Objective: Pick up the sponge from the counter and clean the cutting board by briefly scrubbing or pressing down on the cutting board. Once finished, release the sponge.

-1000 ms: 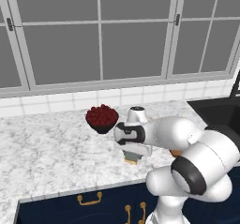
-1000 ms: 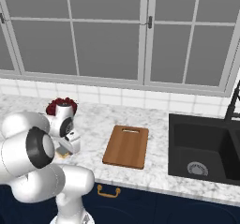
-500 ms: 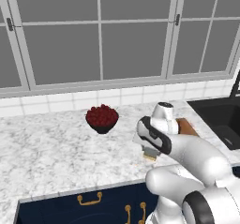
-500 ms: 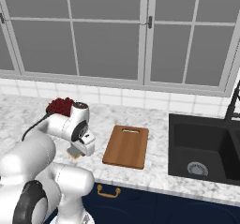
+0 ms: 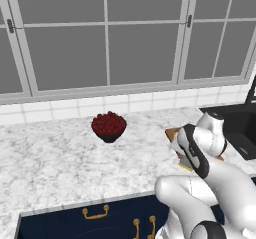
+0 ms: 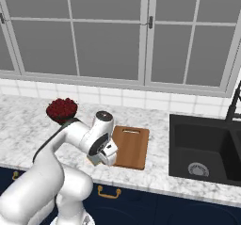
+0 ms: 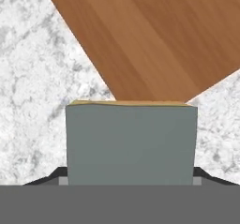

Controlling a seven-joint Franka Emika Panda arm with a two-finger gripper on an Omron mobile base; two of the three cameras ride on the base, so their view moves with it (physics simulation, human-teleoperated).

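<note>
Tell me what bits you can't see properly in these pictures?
- Left base view: the brown wooden cutting board is mostly hidden behind the white arm.
- Hand view: the pincer fingertips are mostly covered by the small grey-green and yellow sponge, and the board's handle slot is cut off by the frame.
- Right base view: the sponge is a sliver under the hand, and the black sink basin is cut off by the right edge.

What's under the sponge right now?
In the hand view the sponge, held in the claw, hangs over the cutting board's corner and marble counter; directly beneath is covered.
</note>
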